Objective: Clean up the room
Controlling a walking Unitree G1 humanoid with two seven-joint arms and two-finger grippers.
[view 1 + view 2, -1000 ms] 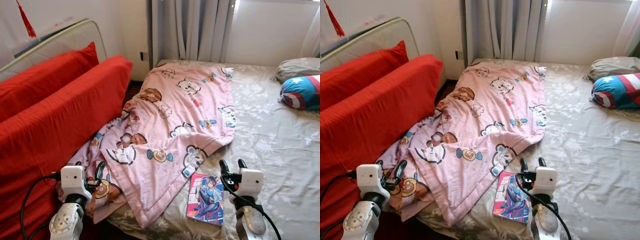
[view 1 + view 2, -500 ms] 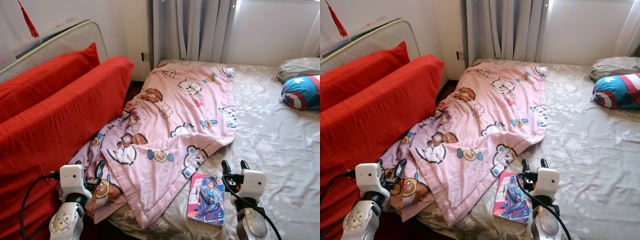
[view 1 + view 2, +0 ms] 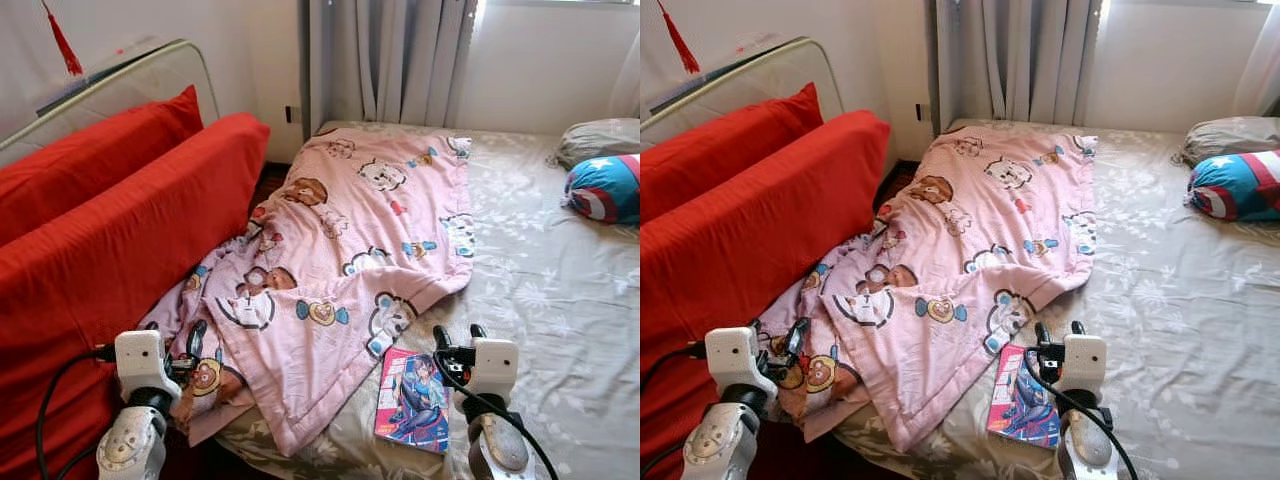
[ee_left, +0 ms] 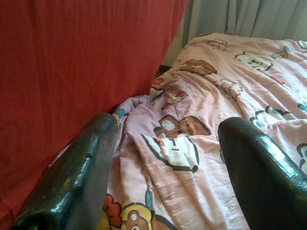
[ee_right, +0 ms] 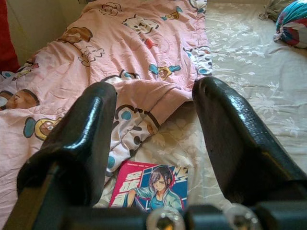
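While both arms are hanging low at the foot of the bed (image 3: 560,300), the right gripper (image 3: 452,334) is hovering with fingers spread just beside the comic book (image 3: 414,398), and the left gripper (image 3: 195,340) is waiting, fingers likewise apart, over the rumpled edge of the pink cartoon blanket (image 3: 340,260) where it is sagging against the red cushion (image 3: 120,250). Farther back, the blanket is stretching toward the curtains (image 3: 400,60), with a blue star pillow (image 3: 605,187) lying well apart at the right. I'm guessing a grab at the flat book could pinch sheet instead, or nudge it off the mattress edge.
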